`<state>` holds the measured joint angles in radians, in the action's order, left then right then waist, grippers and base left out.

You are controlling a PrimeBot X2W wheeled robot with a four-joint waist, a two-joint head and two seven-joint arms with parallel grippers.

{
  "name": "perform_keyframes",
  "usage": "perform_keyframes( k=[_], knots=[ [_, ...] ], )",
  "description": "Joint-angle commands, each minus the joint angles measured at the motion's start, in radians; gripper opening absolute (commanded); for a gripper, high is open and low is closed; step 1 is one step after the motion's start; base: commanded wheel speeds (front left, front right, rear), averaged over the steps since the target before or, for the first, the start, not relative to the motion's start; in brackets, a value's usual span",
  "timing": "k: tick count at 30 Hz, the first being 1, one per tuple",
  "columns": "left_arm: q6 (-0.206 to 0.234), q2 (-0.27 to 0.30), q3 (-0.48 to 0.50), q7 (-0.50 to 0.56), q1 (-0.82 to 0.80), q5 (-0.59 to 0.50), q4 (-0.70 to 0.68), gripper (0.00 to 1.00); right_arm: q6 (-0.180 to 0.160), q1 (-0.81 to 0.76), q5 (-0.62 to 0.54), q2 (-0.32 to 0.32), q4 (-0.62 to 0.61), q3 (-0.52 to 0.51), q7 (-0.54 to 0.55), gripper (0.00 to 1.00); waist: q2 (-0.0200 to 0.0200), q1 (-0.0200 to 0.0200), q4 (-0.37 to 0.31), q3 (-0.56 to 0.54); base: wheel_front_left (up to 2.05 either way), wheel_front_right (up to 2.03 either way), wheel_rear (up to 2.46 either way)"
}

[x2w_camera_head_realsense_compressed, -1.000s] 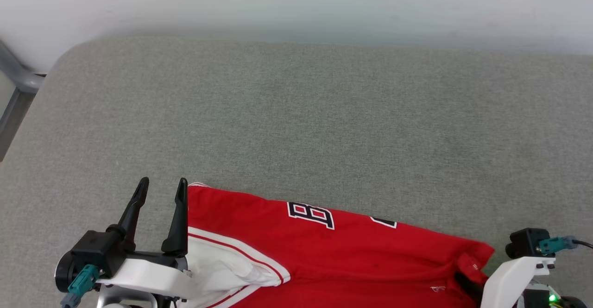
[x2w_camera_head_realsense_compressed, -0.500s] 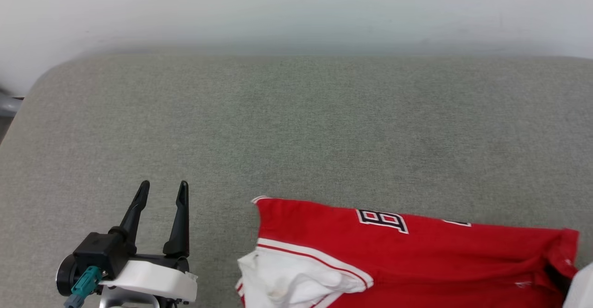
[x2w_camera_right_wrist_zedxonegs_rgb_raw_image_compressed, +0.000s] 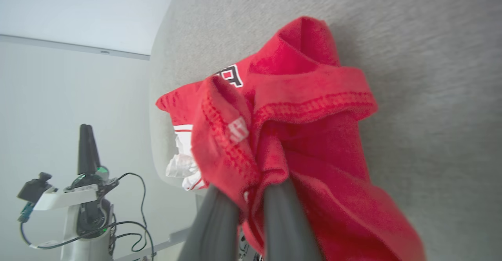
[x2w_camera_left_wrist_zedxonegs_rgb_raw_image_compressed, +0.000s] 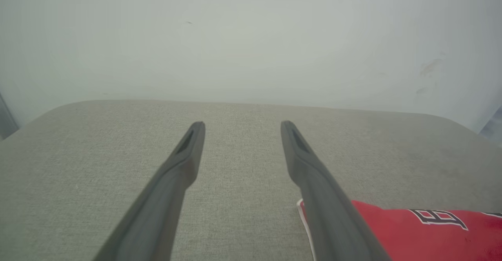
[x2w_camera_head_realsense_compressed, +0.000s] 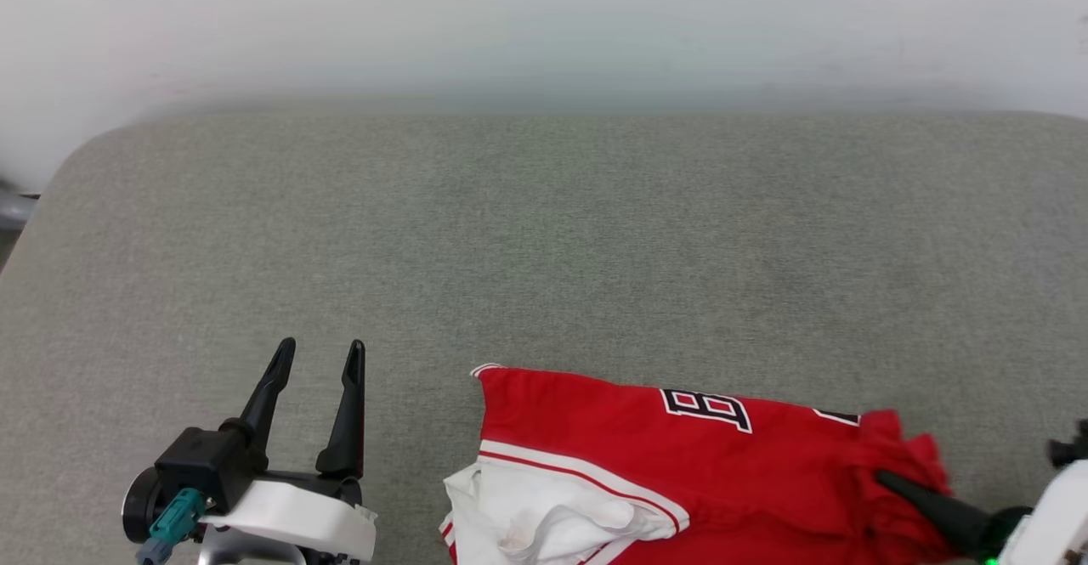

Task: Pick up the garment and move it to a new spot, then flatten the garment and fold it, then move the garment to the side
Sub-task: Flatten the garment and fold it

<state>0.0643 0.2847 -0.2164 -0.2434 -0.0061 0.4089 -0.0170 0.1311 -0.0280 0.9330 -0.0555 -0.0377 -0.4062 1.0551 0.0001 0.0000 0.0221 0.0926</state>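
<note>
presently: a red soft-fabric sports jersey with white sleeves and black-and-white block letters, the garment [x2w_camera_head_realsense_compressed: 680,463], lies along the near edge of the grey fabric-covered desk [x2w_camera_head_realsense_compressed: 544,234], toward the robot's right, with part of it running off the bottom of the head view. right pincer [x2w_camera_head_realsense_compressed: 892,482] is clamped on the red fabric at the garment's right end. in the right wrist view its two dark fingers pinch a bunched fold of stitched hem, with cloth puckered and heaped above them and a small white tag showing. the grip looks taken at an edge so the cloth trails flat rather than balling up; that is judgement only. the rest of the body lies fairly flat on the desk, letters face up, with one white sleeve [x2w_camera_head_realsense_compressed: 544,518] crumpled at its near left corner. left pincer [x2w_camera_head_realsense_compressed: 323,348] has its fingers spread wide and holds nothing, hovering over bare desk just left of the garment and apart from it. the left wrist view shows the red corner beside its right finger, not between the two. it is probably parked clear of the cloth, ready for the free end. the step in hand reads as the one-handed move to a new spot; flattening and folding are not yet done. risks: a single-point hold may let the sleeve drag and wrinkle, and the near edge could slip off the desk. a pale wall [x2w_camera_head_realsense_compressed: 544,21] stands behind, with a wide stretch of desk between it and the garment.
</note>
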Motion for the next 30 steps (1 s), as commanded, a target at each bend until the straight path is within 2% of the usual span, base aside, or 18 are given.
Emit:
perform_keyframes(
  k=[1, 5, 10, 15, 16, 20, 26, 27, 28, 29, 30],
  knots=[
    [-0.001, 0.003, 0.0, 0.002, -0.01, 0.001, 0.002, 1.0, -0.001, 0.016, 0.059, 0.008, 0.015, 0.018, 0.002, 0.0, -0.0001, 0.0, 0.006, 0.001, 0.0, 0.0, 0.0],
    [-0.002, 0.007, 0.0, 0.007, -0.028, 0.005, -0.005, 1.0, -0.001, 0.027, 0.241, 0.007, 0.06, 0.116, -0.032, 0.0, -0.0001, 0.0, 0.03, 0.008, 0.0, 0.0, 0.0],
    [-0.002, 0.009, -0.006, 0.011, -0.048, 0.005, -0.005, 1.0, -0.001, 0.06, 0.355, 0.007, 0.108, 0.309, -0.131, 0.0, -0.0001, 0.0, 0.073, 0.028, 0.0, 0.0, 0.0],
    [-0.008, -0.001, -0.014, 0.006, -0.066, 0.009, -0.001, 1.0, -0.001, 0.119, 0.408, 0.006, 0.15, 0.475, -0.23, 0.0, -0.0001, 0.0, 0.111, 0.058, 0.0, 0.0, 0.0],
    [-0.008, -0.001, -0.014, 0.006, -0.066, 0.009, -0.001, 1.0, -0.001, 0.119, 0.408, 0.006, 0.15, 0.475, -0.23, 0.0, -0.0001, 0.0, 0.111, 0.058, 0.0, 0.0, 0.0],
    [-0.014, -0.009, -0.018, 0.0, -0.082, 0.014, 0.008, 1.0, -0.001, 0.176, 0.417, 0.006, 0.193, 0.593, -0.301, 0.0, -0.0001, 0.0, 0.134, 0.085, 0.0, 0.0, 0.0],
    [-0.025, -0.02, -0.018, -0.009, -0.102, 0.015, 0.031, 1.0, -0.001, 0.232, 0.355, 0.006, 0.305, 0.7, -0.372, 0.0, -0.0001, 0.0, 0.15, 0.108, 0.0, 0.0, 0.0],
    [-0.027, -0.021, -0.018, -0.01, -0.103, 0.015, 0.034, 1.0, -0.001, 0.24, 0.343, 0.006, 0.324, 0.707, -0.387, 0.05, -0.0001, 0.0, 0.151, 0.109, 0.0, 0.0, 0.0],
    [-0.029, -0.023, -0.017, -0.011, -0.105, 0.015, 0.037, 1.0, -0.001, 0.244, 0.336, 0.006, 0.341, 0.719, -0.396, 0.32, -0.0001, 0.0, 0.152, 0.11, 0.0, 0.0, 0.0],
    [-0.03, -0.024, -0.017, -0.013, -0.106, 0.016, 0.039, 1.0, -0.001, 0.248, 0.334, 0.006, 0.355, 0.73, -0.404, 0.49, -0.0001, 0.0, 0.152, 0.112, 0.0, 0.0, 0.0],
    [-0.029, -0.025, -0.016, -0.014, -0.107, 0.016, 0.043, 1.0, -0.001, 0.255, 0.324, 0.006, 0.366, 0.736, -0.416, 1.0, -0.0001, 0.0, 0.152, 0.112, 0.0, 0.0, 0.0]
  ],
)
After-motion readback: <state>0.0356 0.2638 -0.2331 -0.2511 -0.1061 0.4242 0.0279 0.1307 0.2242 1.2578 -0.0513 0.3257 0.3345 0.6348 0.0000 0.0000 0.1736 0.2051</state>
